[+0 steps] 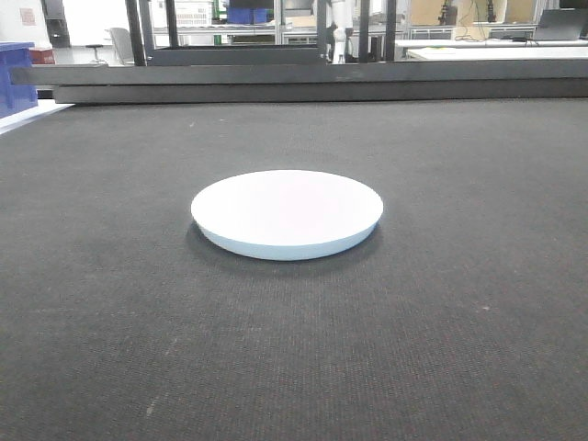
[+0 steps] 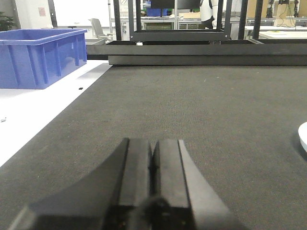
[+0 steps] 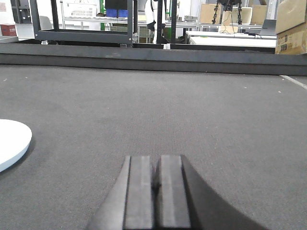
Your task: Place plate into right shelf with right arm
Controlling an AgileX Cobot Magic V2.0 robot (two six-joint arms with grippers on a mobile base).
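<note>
Plate (image 1: 287,213) sits untouched on the table (image 1: 459,322); my right hand (image 3: 157,191) rests clenched and empty near it, so next I must open it and reach left.

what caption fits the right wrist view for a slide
Right claw shut over the dark mat, white plate lying at the frame's left edge.

Your plate (image 1: 287,213) is plain white, the table (image 1: 459,322) dark grey with a fine weave, the bin (image 2: 41,56) blue, your left hand (image 2: 152,143) and right hand (image 3: 157,160) black.
</note>
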